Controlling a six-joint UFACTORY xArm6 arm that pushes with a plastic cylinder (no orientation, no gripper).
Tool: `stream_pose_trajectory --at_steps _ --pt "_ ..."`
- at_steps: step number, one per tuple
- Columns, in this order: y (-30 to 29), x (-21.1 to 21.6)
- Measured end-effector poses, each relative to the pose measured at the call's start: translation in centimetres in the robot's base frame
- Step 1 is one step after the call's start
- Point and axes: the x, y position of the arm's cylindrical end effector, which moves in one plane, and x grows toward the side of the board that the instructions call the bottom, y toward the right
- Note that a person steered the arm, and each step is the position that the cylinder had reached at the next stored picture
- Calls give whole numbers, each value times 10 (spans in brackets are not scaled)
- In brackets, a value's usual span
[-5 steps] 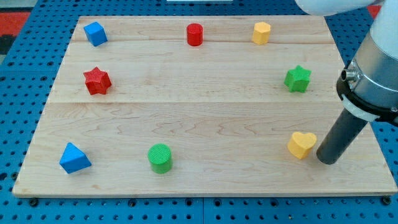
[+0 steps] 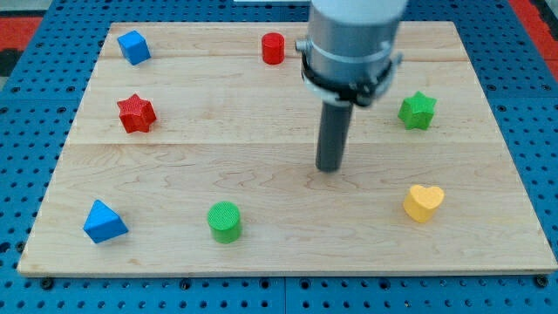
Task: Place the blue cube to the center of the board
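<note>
Board [image 2: 261, 253] holds blue cube [image 2: 133, 47] top-left; my tip [image 2: 329, 167], a jawless tool, mid-board.

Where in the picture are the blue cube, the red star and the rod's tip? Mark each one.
blue cube [image 2: 133, 46], camera view, middle of its top face.
red star [image 2: 136, 112], camera view, centre of the star.
my tip [image 2: 328, 167], camera view, the rod's very lower end, near the board's middle.

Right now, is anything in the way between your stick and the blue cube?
No. My tip sits near the board's middle, and the blue cube is far off at the view's top left. The red star sits below that path, the red cylinder above it.
</note>
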Motion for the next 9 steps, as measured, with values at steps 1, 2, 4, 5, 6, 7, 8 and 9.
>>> stream_pose_trajectory --at_steps 1,2,4,5,6,7,8,9 --pt "-40 -73" --pt "-123 -130" --pt "-237 -244" --pt "-291 -267" --pt "-312 -231" --pt "-269 -186" --pt "-197 -165" --pt "-183 -151"
